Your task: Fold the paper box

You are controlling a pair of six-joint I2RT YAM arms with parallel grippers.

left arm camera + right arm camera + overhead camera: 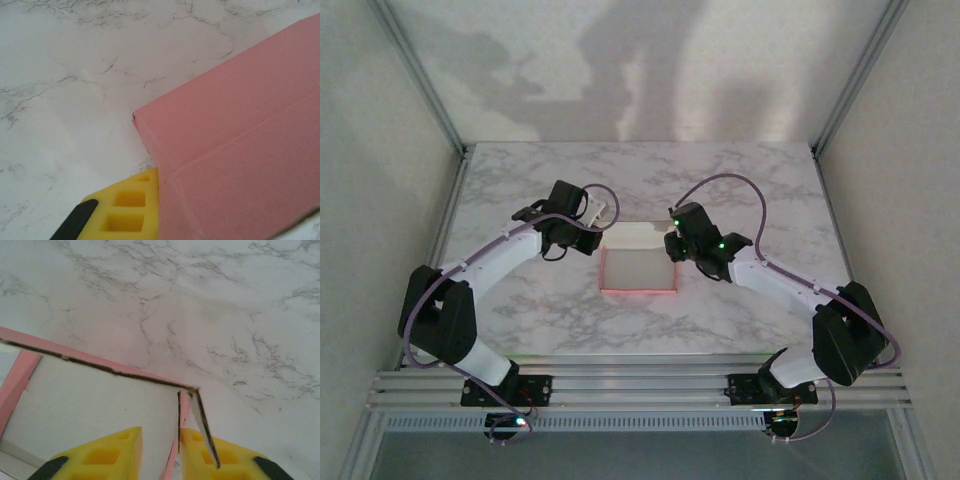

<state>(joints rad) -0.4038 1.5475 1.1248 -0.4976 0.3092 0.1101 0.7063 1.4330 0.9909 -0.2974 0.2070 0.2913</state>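
The paper box sits mid-table, its off-white inside facing up and pink showing along its raised walls. My left gripper is at the box's far-left corner. In the left wrist view the pink outer wall covers the right side, and one yellow finger presses flat against it. The other finger is hidden behind the card, so my left gripper is shut on that wall. My right gripper is at the far-right corner. Its fingers straddle the right side wall, and my right gripper is open with a gap.
The white marble table extends around the box on all sides. Aluminium rails run along the near edge by the arm bases. White enclosure walls and corner posts close off the back and sides.
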